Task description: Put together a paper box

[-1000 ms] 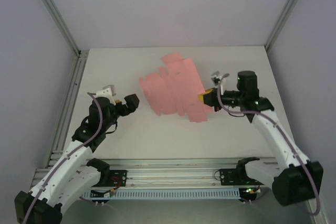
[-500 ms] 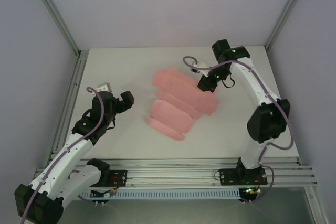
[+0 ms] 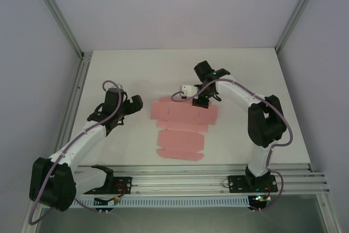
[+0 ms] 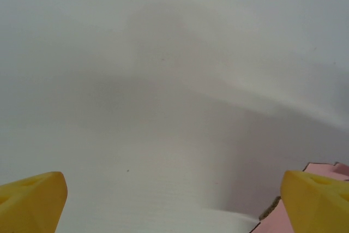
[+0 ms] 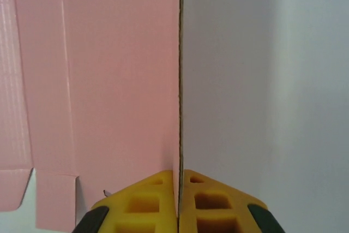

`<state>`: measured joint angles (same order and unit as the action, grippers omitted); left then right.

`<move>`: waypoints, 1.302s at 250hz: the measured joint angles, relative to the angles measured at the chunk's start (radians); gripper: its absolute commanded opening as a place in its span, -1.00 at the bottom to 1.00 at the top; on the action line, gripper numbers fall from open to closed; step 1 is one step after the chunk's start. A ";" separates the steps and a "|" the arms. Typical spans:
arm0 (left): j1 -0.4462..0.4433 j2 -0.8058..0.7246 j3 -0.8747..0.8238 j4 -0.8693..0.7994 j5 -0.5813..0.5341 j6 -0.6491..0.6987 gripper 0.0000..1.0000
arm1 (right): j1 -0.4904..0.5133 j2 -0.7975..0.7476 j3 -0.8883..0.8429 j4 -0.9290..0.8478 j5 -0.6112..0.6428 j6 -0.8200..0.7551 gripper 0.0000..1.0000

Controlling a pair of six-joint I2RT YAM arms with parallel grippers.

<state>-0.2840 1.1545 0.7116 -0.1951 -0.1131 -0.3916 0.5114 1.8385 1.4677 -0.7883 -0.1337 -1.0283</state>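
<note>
The paper box [image 3: 182,112] is an unfolded pale pink die-cut sheet, lying spread on the white tabletop [image 3: 125,75] near its middle. Its widest panel runs across the far side. Narrower panels and a rounded tab reach toward the near edge, with gaps of tabletop showing between some of them. Creases and small notched tabs mark the card.

The right hand [image 3: 201,102] is at the far right corner of the sheet, with its arm bent over from the right side. In the right wrist view its yellow fingers [image 5: 147,207] are pressed together. A thin dark edge of card runs straight up from the seam between them, with pink card to its left and bare tabletop to its right. They seem to pinch that edge, though the contact itself is hard to make out.

The left hand [image 3: 134,103] is just beside the sheet's left edge, apart from it. Its jaws are spread wide, and its yellow fingertips [image 4: 32,200] sit at the two bottom corners of the left wrist view, with nothing between them. A corner of pink card shows beside the right fingertip.
</note>
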 measured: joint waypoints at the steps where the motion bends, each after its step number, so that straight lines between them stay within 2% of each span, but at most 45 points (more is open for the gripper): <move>1: 0.000 0.002 0.000 0.003 0.002 0.002 0.99 | 0.000 -0.003 -0.004 0.004 -0.002 -0.002 -0.95; 48: 0.012 0.149 0.017 0.161 0.114 0.074 0.99 | 0.005 -0.054 -0.020 0.037 -0.029 -0.011 -0.93; 94: 0.031 0.293 0.101 0.226 0.192 0.123 1.00 | 0.013 -0.057 -0.021 0.039 -0.035 -0.012 -0.94; 144: 0.030 0.328 0.102 0.345 0.392 0.179 1.00 | 0.016 -0.057 -0.023 0.039 -0.036 -0.009 -0.94; 177: 0.020 0.328 0.089 0.382 0.466 0.213 1.00 | 0.016 -0.055 -0.023 0.039 -0.036 -0.005 -0.94; 255: -0.074 0.339 0.091 0.374 0.498 0.326 1.00 | 0.016 -0.055 -0.022 0.037 -0.066 0.006 -0.93; 326: -0.105 0.344 0.091 0.390 0.441 0.339 1.00 | 0.013 -0.053 -0.023 0.008 -0.074 0.026 -0.93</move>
<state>-0.3893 1.4990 0.8028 0.1951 0.3283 -0.0525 0.5243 1.7855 1.4452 -0.7799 -0.2073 -1.0023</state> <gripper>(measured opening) 0.997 0.054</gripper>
